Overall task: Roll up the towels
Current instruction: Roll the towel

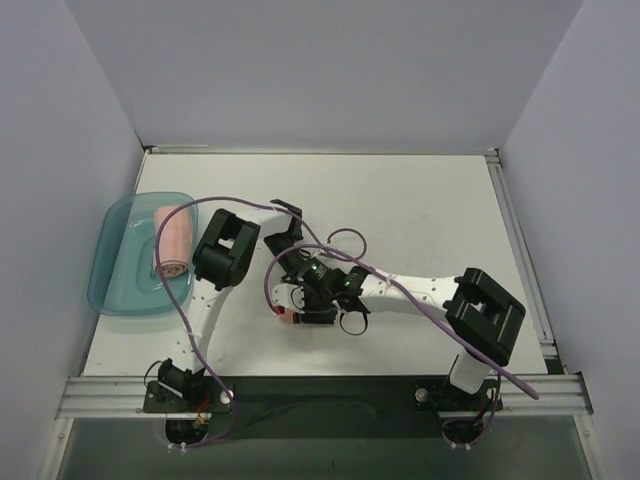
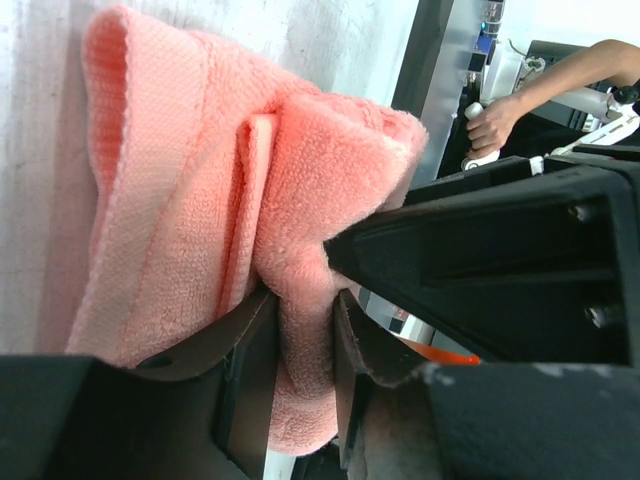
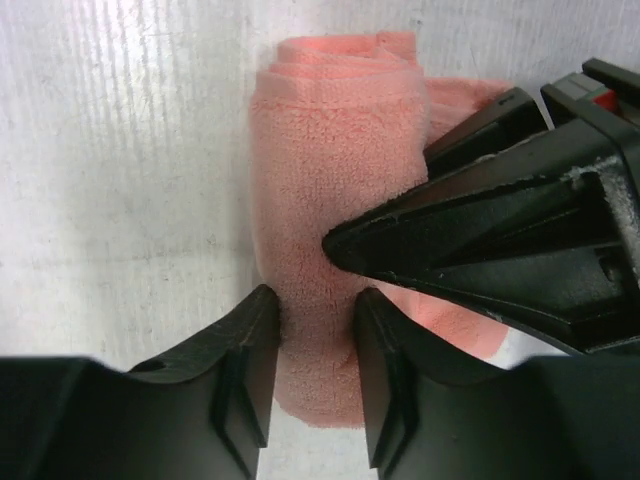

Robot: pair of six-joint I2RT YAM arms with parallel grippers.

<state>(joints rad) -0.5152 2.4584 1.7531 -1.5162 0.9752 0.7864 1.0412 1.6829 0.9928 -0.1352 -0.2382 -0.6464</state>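
Running lengthwise out from the right gripper [image 3: 315,305], the salmon-pink terry towel roll [image 3: 325,170] is clamped by it and the left gripper [image 2: 302,330].

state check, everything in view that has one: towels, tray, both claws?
Towel in the tray: rolled, lying inside.
Tray: upright, holding that one roll.
Middle towel: mostly rolled, a loose end showing, gripped from both sides.
Left claw: shut on the middle towel's fabric.
Right claw: shut around the middle towel's rolled body.
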